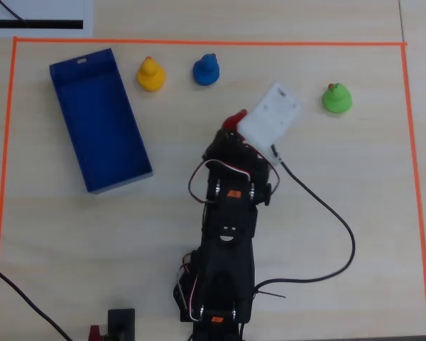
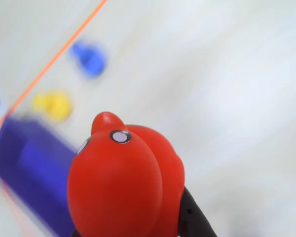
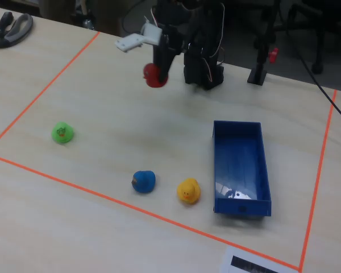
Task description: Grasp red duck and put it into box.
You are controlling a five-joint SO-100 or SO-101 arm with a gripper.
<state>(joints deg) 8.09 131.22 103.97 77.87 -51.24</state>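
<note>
Carrying step: gripper (image 3: 155, 78) clamped on duck (image 3: 154, 75), lifted clear of table; next, swing over box (image 3: 263, 165) and release.

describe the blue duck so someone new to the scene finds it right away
In the overhead view, start at the long dark-blue box inside the orange tape border. Right of its top end sits a yellow duck, then the blue duck. It is the only blue duck, standing between the yellow and green duck.
</note>
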